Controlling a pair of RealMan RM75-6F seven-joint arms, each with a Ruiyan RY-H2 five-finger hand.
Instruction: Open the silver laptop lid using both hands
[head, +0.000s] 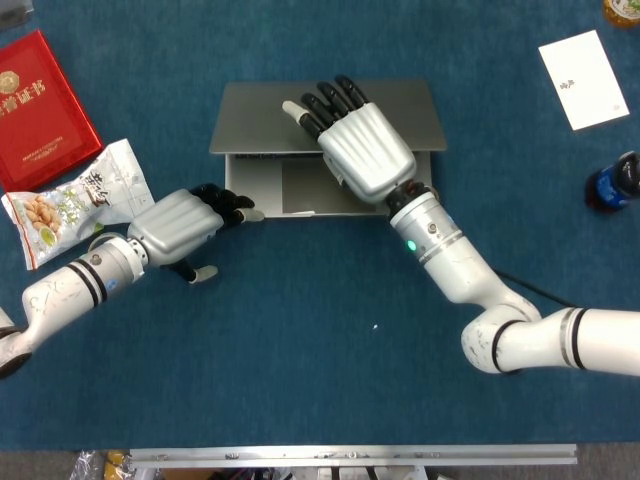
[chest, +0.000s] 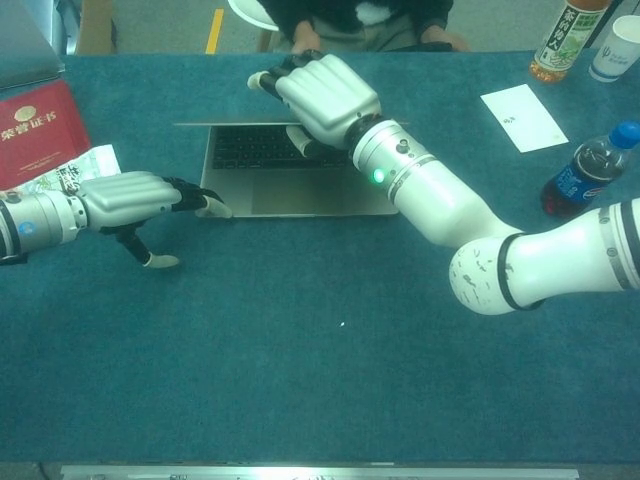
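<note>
The silver laptop (head: 262, 186) lies in the middle of the blue table with its lid (head: 258, 117) raised partway; in the chest view the lid (chest: 225, 125) shows edge-on above the keyboard. My right hand (head: 358, 143) grips the lid's front edge, fingers over the top and thumb beneath, as the chest view of my right hand (chest: 322, 92) shows. My left hand (head: 182, 223) lies low at the laptop's front left corner, its fingertips (head: 240, 209) touching the base and its thumb pointing down at the table. In the chest view, too, my left hand (chest: 135, 194) holds nothing.
A snack packet (head: 72, 198) and a red booklet (head: 40, 105) lie beyond my left arm. A white card (head: 583, 78) and a blue-capped bottle (head: 615, 180) are at the right. A green bottle (chest: 563, 38), a cup (chest: 620, 45) and a seated person (chest: 360, 15) are at the far edge.
</note>
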